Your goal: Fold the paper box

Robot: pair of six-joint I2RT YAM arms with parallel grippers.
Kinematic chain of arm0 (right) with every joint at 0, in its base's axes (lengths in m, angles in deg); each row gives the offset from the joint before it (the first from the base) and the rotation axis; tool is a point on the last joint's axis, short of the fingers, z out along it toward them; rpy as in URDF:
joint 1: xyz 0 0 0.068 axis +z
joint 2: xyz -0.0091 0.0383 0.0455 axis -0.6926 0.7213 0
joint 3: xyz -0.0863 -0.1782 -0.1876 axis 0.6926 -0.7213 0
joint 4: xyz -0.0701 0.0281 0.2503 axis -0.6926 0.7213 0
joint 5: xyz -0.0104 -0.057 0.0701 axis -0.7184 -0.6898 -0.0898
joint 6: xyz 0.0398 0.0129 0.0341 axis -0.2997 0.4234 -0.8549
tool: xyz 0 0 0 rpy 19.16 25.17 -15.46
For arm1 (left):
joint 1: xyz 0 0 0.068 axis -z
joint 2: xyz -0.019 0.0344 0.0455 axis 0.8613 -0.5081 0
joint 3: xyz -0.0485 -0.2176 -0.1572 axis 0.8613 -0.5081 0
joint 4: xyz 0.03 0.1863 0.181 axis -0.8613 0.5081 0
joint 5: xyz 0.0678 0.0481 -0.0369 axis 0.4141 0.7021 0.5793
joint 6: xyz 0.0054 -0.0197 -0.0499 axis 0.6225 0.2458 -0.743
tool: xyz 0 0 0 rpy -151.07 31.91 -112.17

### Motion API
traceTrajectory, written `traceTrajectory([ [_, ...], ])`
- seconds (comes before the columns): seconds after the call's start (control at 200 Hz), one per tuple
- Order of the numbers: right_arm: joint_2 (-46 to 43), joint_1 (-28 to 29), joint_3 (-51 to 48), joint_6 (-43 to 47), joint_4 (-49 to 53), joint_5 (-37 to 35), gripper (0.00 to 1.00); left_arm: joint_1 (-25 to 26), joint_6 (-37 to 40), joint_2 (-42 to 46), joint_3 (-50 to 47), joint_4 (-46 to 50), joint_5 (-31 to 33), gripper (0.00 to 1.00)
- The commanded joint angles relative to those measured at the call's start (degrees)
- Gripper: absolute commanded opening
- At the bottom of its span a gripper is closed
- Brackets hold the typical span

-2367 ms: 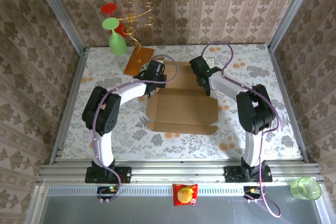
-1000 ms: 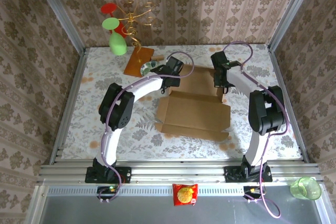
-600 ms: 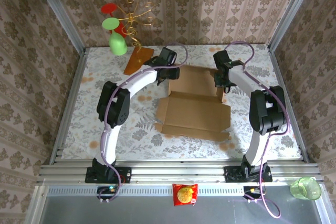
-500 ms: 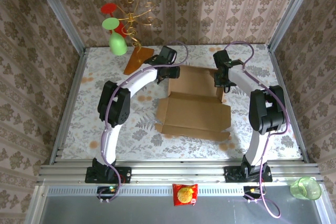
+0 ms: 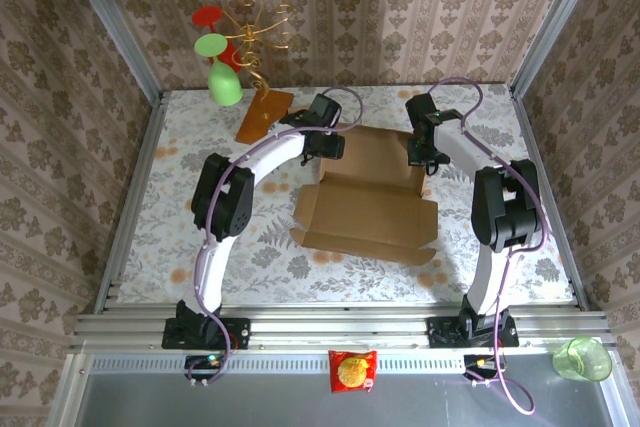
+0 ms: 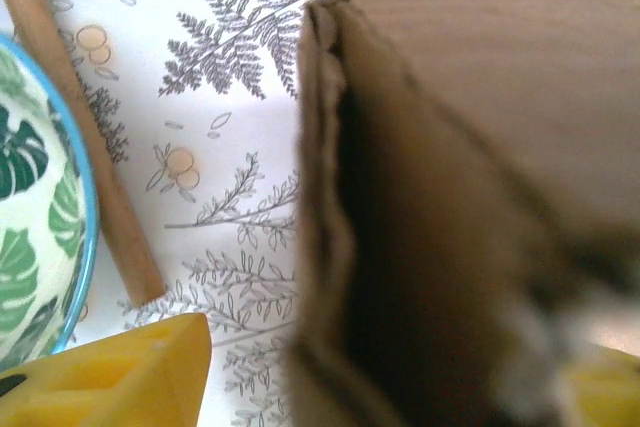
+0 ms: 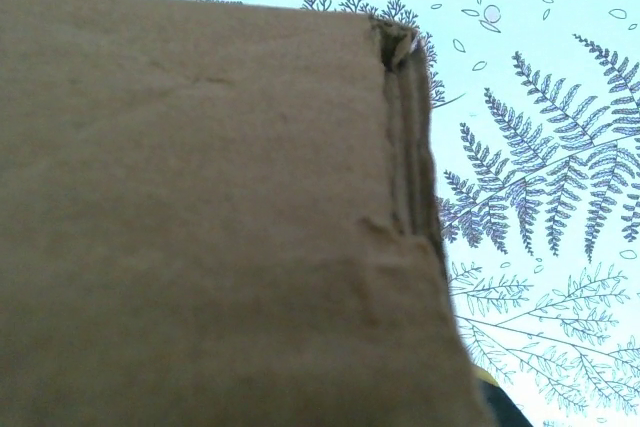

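— Why is the paper box (image 5: 365,209) taken at its far corners?
— It is judged that the box is being shifted by its rear part, while the near part is left flat on the table (image 5: 200,207). The far right corner seems to be pinched by the closed right gripper (image 5: 422,154), though the contact itself is hidden by cardboard
— And the left gripper (image 5: 327,144)?
— Its jaws are parted, the far left edge is set between them, and a gap is seen beside the yellow finger (image 6: 140,377)
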Motion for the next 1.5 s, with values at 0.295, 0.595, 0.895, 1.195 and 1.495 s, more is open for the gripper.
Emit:
traceTrajectory([
  [0.295,4.7,-4.1,0.2,-11.4,9.2,10.6,0.00,1.2,-32.2,11.6,16.7,39.6,4.1,0.50],
  [0.595,5.8,-6.9,-0.4,-20.1,11.2,16.0,0.00,4.3,-53.8,25.2,3.2,53.0,-2.2,0.59],
  [0.895,4.0,-6.7,-3.8,-24.7,9.4,18.1,0.00,6.7,-59.0,23.4,0.3,45.6,-5.7,0.68],
  [1.195,3.2,-6.4,-6.2,-25.4,8.0,19.9,0.00,6.6,-60.7,21.9,-1.7,39.6,-4.6,0.67],
  [1.495,2.0,-6.1,-8.0,-25.6,7.6,19.3,0.00,7.8,-59.3,21.4,10.0,47.7,2.1,0.69],
])
